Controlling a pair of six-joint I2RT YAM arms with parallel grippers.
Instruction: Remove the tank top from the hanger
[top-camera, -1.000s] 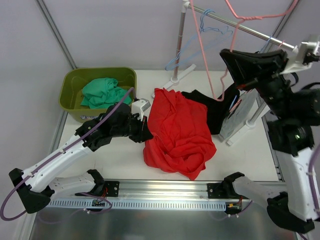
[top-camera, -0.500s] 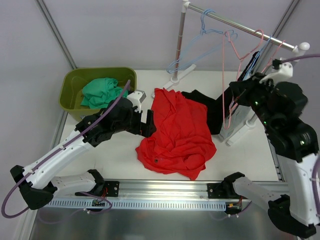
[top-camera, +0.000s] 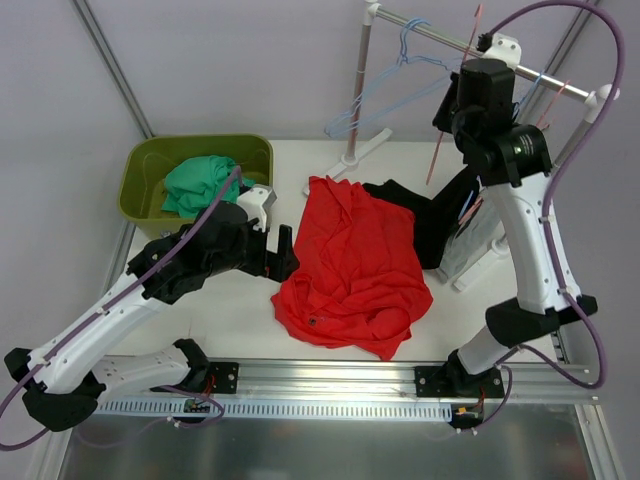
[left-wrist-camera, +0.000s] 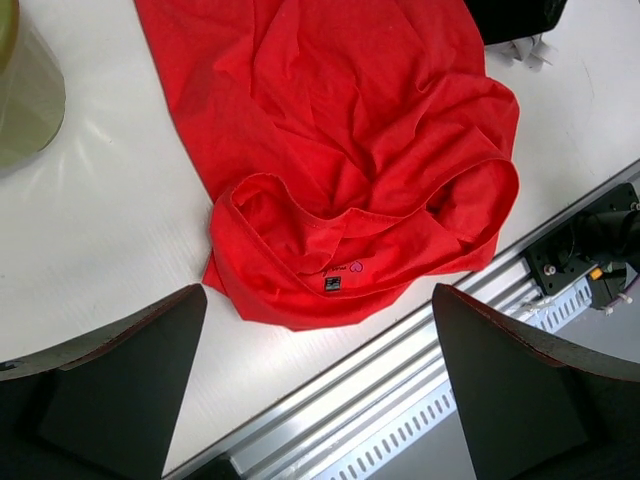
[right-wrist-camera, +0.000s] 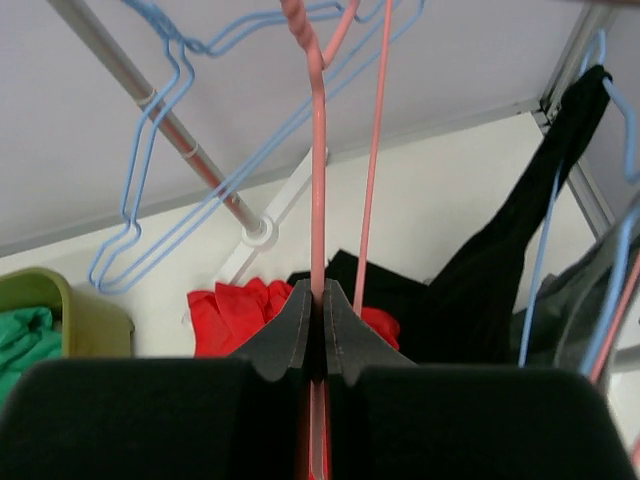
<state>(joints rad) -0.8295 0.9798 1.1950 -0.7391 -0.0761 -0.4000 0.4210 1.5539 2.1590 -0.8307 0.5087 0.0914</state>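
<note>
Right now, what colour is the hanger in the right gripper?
Pink. The hanger shows best in the right wrist view.

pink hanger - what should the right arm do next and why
Probably hook the pink hanger over the rail and let go. The right gripper is shut on its wire up by the rail, and the red top already lies free on the table.

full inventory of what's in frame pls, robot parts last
tank top: 1, red, crumpled mid-table
bin: 1, olive green, table's far left
green garment: 1, green, inside bin
black garment: count unclear, black, right of tank top, rising toward rack
clothes rack: 1, metal, far side
blue hangers: at least 2, blue, on rack
pink hangers: at least 2, pink, one in right gripper, another on rack's right end
table: 1, white
left gripper: open, above tank top
right gripper: shut on pink hanger
</note>
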